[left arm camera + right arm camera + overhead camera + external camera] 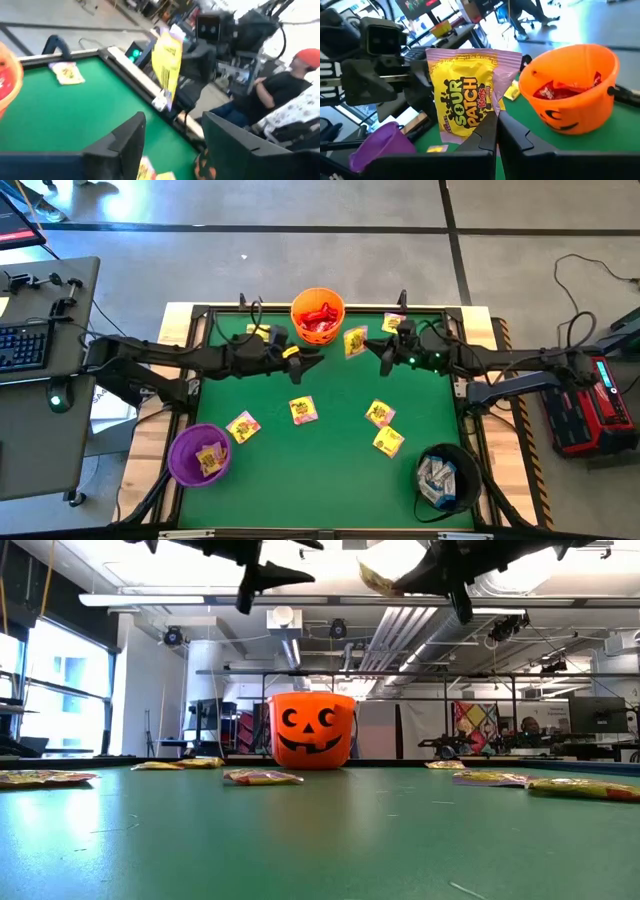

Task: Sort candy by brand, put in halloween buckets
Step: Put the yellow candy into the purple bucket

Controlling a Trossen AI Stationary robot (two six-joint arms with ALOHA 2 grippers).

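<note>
The orange bucket [318, 315] with a pumpkin face [313, 730] stands at the table's far middle, red candy inside it. Just to its right my right gripper [383, 352] is shut on a yellow Sour Patch Kids packet [465, 95], held up in the air [355, 340]. My left gripper [307, 359] hovers just left of and in front of that bucket, open, with nothing between its fingers [125, 145]. The purple bucket [198, 455], front left, holds yellow packets. White-blue packets fill the black bucket [447, 477] at the front right.
Yellow packets lie loose on the green mat: two left of centre [243, 426] [303, 410], two right of centre [379, 413] [388, 442], one at the far right [393, 322], at least one at the far left. A seated person [285, 95] shows beyond the table's edge.
</note>
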